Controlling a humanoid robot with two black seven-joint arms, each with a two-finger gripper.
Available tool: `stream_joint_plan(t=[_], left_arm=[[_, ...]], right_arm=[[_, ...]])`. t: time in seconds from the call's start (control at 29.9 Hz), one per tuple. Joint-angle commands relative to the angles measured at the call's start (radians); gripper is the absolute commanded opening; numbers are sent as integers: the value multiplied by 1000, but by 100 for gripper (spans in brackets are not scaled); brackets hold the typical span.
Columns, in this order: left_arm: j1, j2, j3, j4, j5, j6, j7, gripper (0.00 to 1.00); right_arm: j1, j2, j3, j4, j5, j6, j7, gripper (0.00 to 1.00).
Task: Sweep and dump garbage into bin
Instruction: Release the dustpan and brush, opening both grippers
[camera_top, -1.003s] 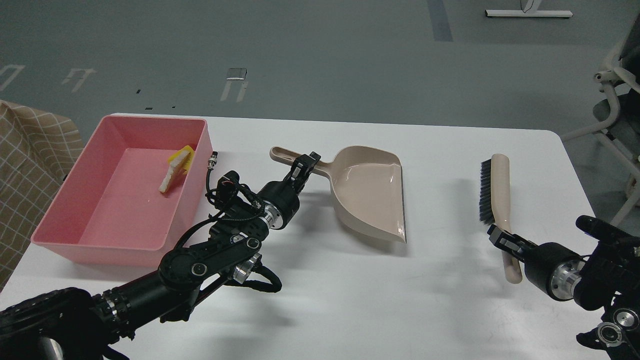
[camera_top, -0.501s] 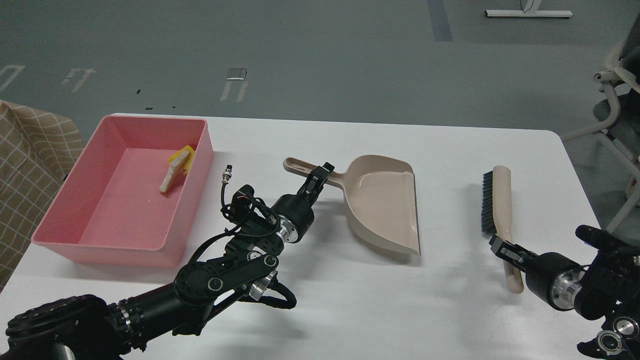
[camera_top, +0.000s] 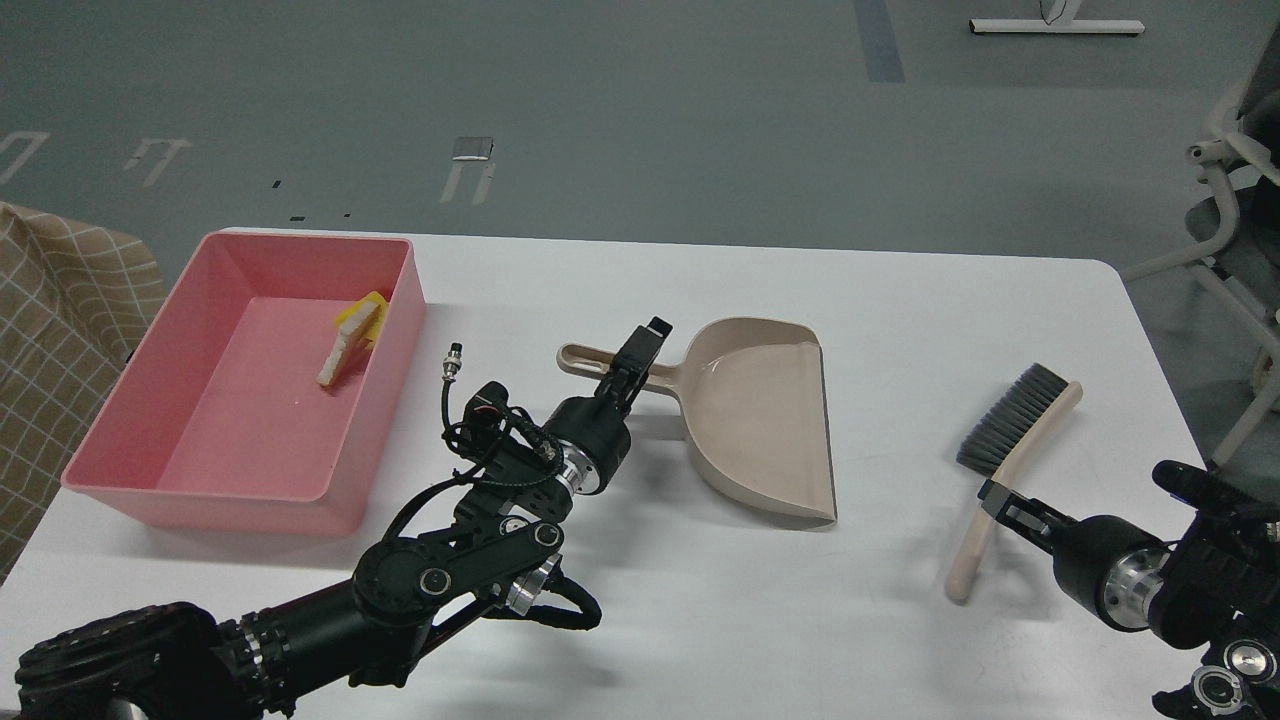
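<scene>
The pink bin (camera_top: 200, 492) stands on the white table at the left. Inside it lie the garbage scraps: the yellow sponge-like chunk (camera_top: 367, 310) and the white bread slice (camera_top: 338, 355), leaning together near the right wall. The beige dustpan (camera_top: 765, 420) lies empty at mid-table, its handle pointing left. My left gripper (camera_top: 638, 357) is shut on that handle. My right gripper (camera_top: 1003, 502) is shut on the handle of the beige brush (camera_top: 1010, 420), whose dark bristles point up and to the right, tilted over the table.
A checked brown cloth (camera_top: 60, 320) sits off the table's left edge. A white chair frame (camera_top: 1235, 190) stands at the right beyond the table corner. A loose cable plug (camera_top: 455, 355) sticks up from my left arm near the bin's right wall.
My left gripper moved the dustpan a little rightward and toward me. My right gripper swung the brush so that its head now points up and right instead of straight away.
</scene>
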Motion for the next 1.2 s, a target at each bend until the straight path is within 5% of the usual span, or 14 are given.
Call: stream_joint_plan(t=[0.0, 0.33, 1.17], left_arm=[[-1, 15, 14, 0, 3, 1, -22, 98], [-4, 104, 39, 0, 19, 1, -65, 98], [-43, 257, 42, -28, 17, 1, -80, 98]], right_arm=[[0, 0, 6, 2, 8, 0, 1, 46], [0, 0, 10, 2, 34, 0, 1, 46], [46, 3, 16, -17, 36, 0, 1, 47]])
